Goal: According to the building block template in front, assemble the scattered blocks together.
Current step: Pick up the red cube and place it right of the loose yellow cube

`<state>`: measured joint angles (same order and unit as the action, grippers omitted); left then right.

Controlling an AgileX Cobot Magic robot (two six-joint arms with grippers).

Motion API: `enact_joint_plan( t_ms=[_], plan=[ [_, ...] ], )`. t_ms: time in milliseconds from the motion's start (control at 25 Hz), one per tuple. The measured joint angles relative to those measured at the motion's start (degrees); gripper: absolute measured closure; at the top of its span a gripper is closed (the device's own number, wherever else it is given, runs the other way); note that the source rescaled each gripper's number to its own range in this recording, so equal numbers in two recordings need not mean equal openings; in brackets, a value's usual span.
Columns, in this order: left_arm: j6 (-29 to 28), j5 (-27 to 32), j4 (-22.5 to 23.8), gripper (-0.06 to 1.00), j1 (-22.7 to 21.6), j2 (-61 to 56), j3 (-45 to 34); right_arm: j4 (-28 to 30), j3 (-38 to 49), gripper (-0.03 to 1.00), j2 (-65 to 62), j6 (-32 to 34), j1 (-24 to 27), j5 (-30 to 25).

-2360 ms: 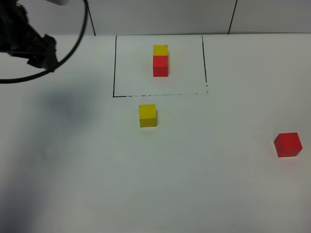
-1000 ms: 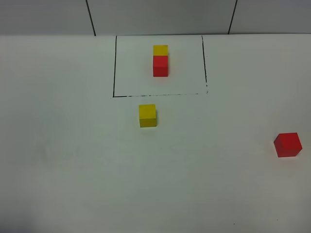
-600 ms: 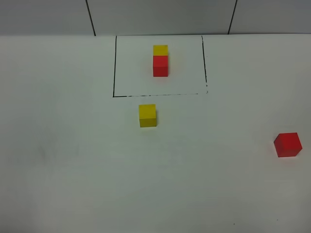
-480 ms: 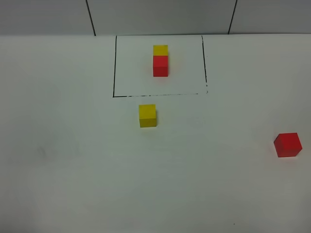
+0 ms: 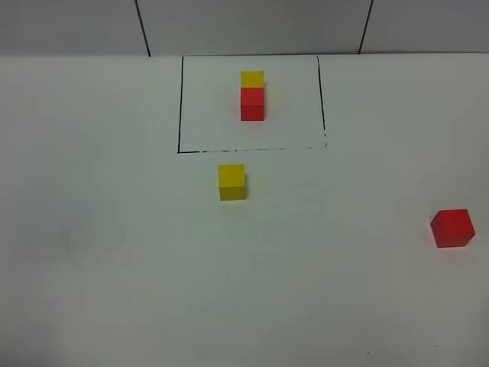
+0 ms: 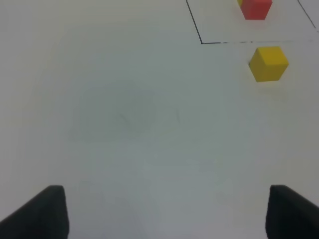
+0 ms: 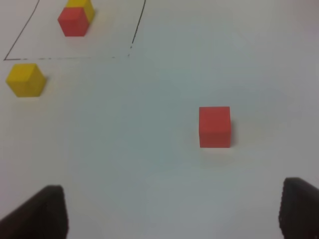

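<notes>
The building block template (image 5: 252, 95), a yellow cube joined to a red cube inside a thin black outline (image 5: 180, 107), sits at the back middle of the white table; it also shows as the template (image 7: 75, 19) and, partly cut off, the template (image 6: 255, 8). Just in front of the outline lies the loose yellow cube (image 5: 232, 182) (image 6: 268, 63) (image 7: 26, 79). The loose red cube (image 5: 452, 228) (image 7: 215, 127) lies far to the right. Neither gripper appears in the high view. My left gripper (image 6: 167, 211) and right gripper (image 7: 172, 211) stand open over bare table, holding nothing.
The white table (image 5: 153, 267) ends at the back against a grey panelled wall (image 5: 252, 27) with dark seams.
The left arm, seen at the upper left of the high view in the oldest frame, has left that view. The cubes have not moved.
</notes>
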<state>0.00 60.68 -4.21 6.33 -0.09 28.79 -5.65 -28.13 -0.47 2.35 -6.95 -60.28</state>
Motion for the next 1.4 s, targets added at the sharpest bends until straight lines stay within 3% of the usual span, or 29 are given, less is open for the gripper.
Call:
enact_joint_plan(
  t_ms=[1080, 1240, 1400],
  plan=[
    [-0.3, 0.0, 0.0, 0.23, 0.0, -0.1, -0.1, -0.5, 0.0, 0.21, 0.0, -0.3, 0.0, 0.0],
    [0.0, 0.0, 0.0, 0.23, 0.0, -0.2, -0.1, -2.2, -0.8, 0.21, 1.8, -0.6, 0.0, -1.7],
    [0.0, 0.0, 0.0, 0.23, 0.0, -0.2, -0.1, -7.5, -1.5, 0.21, 13.1, -2.3, 0.0, -1.2]
  ],
)
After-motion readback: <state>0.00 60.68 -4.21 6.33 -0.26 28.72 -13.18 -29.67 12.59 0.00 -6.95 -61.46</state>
